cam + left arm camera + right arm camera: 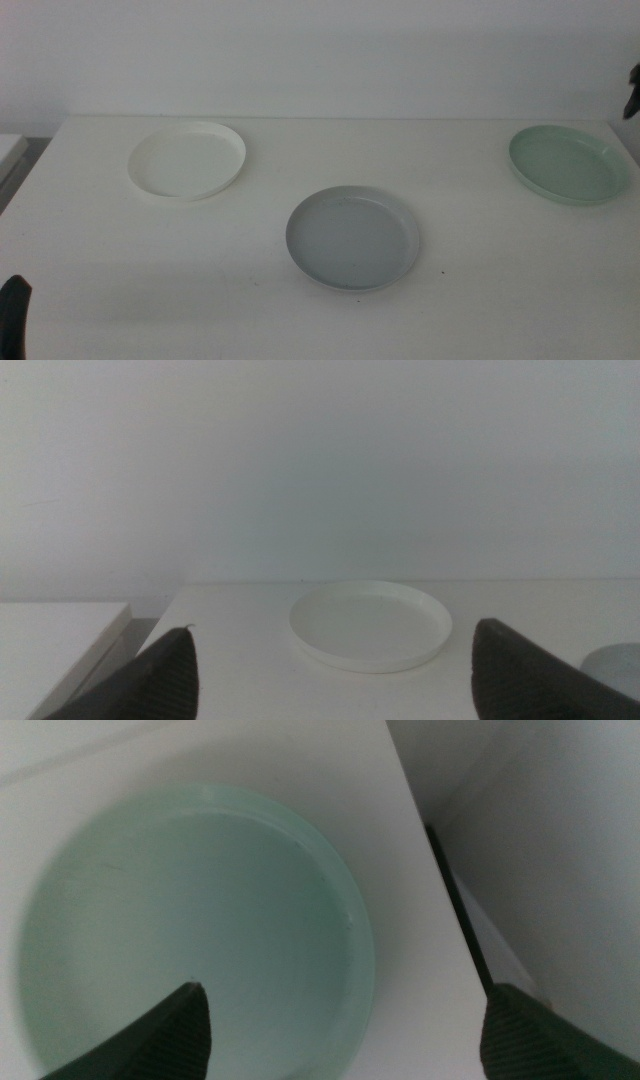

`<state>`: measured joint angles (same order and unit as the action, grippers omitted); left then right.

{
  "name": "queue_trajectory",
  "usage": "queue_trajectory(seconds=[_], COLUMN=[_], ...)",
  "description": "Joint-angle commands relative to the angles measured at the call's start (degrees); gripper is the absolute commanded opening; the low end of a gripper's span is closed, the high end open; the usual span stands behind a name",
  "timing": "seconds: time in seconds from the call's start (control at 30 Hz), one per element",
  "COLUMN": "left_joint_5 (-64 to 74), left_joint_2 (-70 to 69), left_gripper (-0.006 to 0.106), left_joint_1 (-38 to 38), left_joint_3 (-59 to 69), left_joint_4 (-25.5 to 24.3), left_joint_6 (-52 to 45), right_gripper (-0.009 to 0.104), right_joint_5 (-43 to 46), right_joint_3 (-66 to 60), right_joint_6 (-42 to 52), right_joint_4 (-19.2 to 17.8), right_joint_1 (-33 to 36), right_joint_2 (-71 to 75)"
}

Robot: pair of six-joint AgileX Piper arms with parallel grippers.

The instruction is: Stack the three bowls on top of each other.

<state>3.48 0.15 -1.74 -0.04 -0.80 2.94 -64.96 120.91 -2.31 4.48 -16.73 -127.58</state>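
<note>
While the left gripper (330, 670) is waiting open, the right gripper (345, 1030) is hovering open right over the green bowl (190, 930), its right rim btwn jaws.

— What do the bowls look like they're made of?
— Smooth plastic, all three: white bowl (187, 160), grey bowl (352, 238) and pale green bowl (569, 165), each with a soft satin sheen.
— And the table (240, 300) under the grey bowl?
— Matt white, smooth. The left gripper (335, 670) has dark, finely ribbed jaws.
</note>
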Motion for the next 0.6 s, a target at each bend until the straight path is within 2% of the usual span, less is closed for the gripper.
queue_trajectory(seconds=[0.0,0.2,0.47,0.57], left_joint_5=[-0.7,-0.7,-0.7,-0.7], left_joint_2=[-0.2,-0.2,-0.2,-0.2], left_gripper=[0.094,0.094,0.094,0.094], left_joint_1=[0.1,0.1,0.1,0.1], left_joint_3=[0.0,0.0,0.0,0.0], left_joint_4=[0.2,0.2,0.2,0.2], left_joint_6=[0.1,0.1,0.1,0.1], right_gripper=[0.074,0.069,0.063,0.052], right_joint_5=[2.0,5.6,5.5,5.4], right_joint_3=[0.4,0.4,0.4,0.4], right_joint_6=[0.8,0.6,0.6,0.6], right_joint_4=[-0.1,0.3,0.8,1.6], right_joint_1=[-0.4,-0.4,-0.4,-0.4], right_joint_2=[-2.4,-8.1,-12.5,-13.3])
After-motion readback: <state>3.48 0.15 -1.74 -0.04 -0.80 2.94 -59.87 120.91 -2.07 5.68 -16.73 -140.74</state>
